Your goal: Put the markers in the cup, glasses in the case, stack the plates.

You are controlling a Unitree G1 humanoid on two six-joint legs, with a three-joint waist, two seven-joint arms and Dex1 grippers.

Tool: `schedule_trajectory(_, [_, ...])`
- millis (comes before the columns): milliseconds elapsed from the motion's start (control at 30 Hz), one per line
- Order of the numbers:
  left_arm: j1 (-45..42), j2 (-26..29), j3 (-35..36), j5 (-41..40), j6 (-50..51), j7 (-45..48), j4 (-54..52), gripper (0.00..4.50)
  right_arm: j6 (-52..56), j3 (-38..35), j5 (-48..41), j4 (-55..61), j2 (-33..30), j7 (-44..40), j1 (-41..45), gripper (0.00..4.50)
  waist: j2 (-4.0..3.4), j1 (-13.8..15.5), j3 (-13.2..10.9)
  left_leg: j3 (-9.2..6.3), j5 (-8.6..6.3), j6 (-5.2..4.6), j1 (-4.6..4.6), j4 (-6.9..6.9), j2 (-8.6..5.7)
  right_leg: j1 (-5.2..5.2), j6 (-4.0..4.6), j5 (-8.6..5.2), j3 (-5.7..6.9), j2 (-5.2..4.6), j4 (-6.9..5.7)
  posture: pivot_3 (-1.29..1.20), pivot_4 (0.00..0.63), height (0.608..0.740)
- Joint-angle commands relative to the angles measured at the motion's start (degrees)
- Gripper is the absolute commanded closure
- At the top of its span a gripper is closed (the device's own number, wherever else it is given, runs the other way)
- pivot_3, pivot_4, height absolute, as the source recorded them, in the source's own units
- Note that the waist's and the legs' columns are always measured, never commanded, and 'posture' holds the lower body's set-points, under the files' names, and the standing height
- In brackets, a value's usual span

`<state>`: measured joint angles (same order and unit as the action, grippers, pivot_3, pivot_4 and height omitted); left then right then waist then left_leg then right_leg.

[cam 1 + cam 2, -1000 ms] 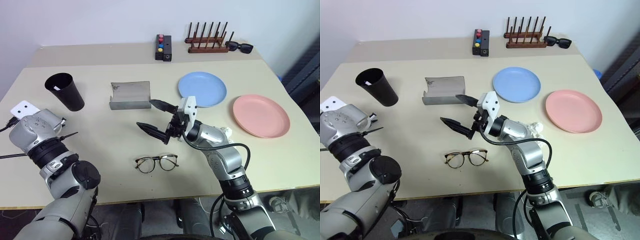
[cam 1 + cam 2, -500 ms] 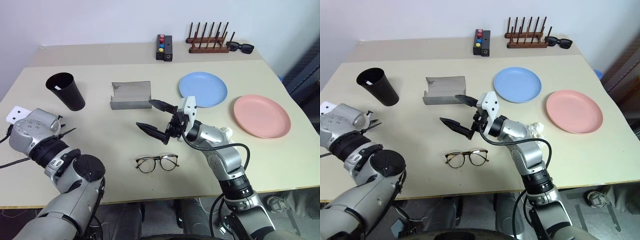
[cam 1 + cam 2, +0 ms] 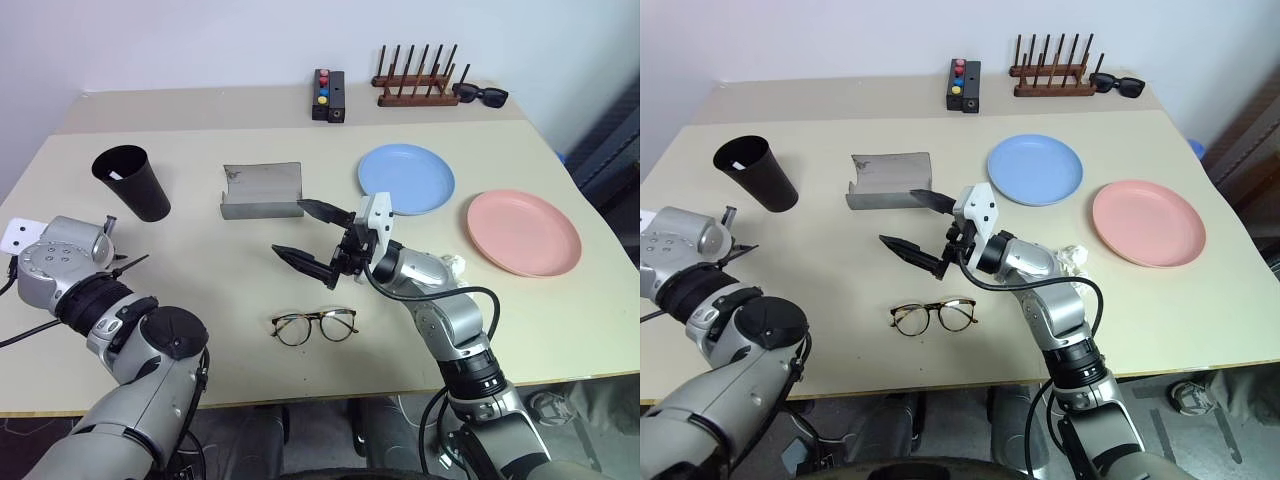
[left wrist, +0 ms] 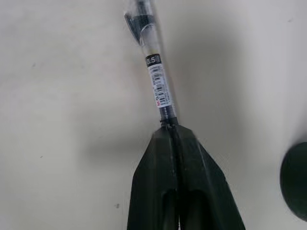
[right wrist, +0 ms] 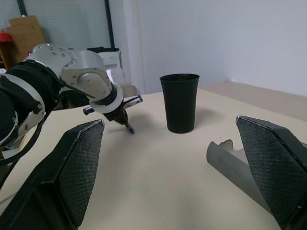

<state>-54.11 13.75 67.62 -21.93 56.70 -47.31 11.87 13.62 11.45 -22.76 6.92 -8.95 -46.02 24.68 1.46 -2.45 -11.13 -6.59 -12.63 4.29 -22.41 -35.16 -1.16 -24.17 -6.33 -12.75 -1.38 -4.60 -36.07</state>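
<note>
Rolling at the wrist since the earlier frame, the left claw (image 4: 178, 139) has pinched a slim clear-barrelled marker (image 4: 157, 84) low over the beige table (image 3: 200, 260). Lift it clear, swing it over the tall black plastic cup (image 3: 131, 182), tip down, then release. Right claw (image 3: 312, 236) hangs spread, empty.

Desk (image 3: 200, 250) count: 2 plates – blue (image 3: 405, 179), pink (image 3: 523, 232); 1 cup (image 3: 131, 182); 1 case (image 3: 262, 190); 1 glasses (image 3: 313, 326); 1 sunglasses (image 3: 480, 95); 1 marker (image 4: 156, 79); 1 button box (image 3: 328, 95); 1 rack (image 3: 415, 80).

Bare table (image 3: 200, 290) between cup (image 3: 132, 183) and glasses (image 3: 313, 326) (unobstructed)
</note>
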Motion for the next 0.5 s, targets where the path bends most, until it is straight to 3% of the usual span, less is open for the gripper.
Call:
schedule_trajectory(33, [0.77, 1.52, -2.22, -0.71, -0.56, 0.28, 0.26, 4.45, -1.27, -0.31, -0.56, 0.78, 0.50, -0.35, 0.94, 0.00, 0.00, 0.02, 0.00, 0.00, 0.00, 0.00, 0.00, 0.00, 0.00, 0.00, 0.00, 0.00, 0.00, 0.00, 0.00, 0.00, 0.150, 0.740])
schedule_trajectory(300, [5.21, 3.11, -12.96, -0.01, -2.46, 8.49, -3.58, 4.45, -1.25, -0.15, -0.54, 0.76, 0.66, -0.32, 0.95, 0.00, 0.03, 0.02, -0.02, 0.00, 0.01, 0.02, -0.03, 0.00, 0.00, 0.00, 0.01, 0.00, 0.00, 0.01, 0.02, 0.00, 0.150, 0.740])
schedule_trajectory(400, [5.50, 3.42, -13.91, 0.22, -1.44, 8.13, -3.68, 3.53, -1.20, -0.04, -0.54, 0.79, 0.77, -0.30, 0.88, 0.00, 0.03, 0.05, -0.02, 0.00, 0.01, 0.02, -0.03, 0.00, 0.00, 0.00, 0.01, 0.00, 0.00, 0.00, 0.03, 0.00, 0.150, 0.740])
schedule_trajectory(500, [5.29, 3.68, -13.77, 0.39, -0.55, 7.07, -3.16, 2.14, -1.21, 0.02, -0.53, 0.72, 0.85, -0.34, 0.83, 0.00, 0.03, 0.04, -0.02, 0.00, 0.01, 0.02, -0.03, 0.00, 0.00, 0.00, 0.01, 0.00, 0.00, 0.00, 0.02, 0.00, 0.150, 0.740])
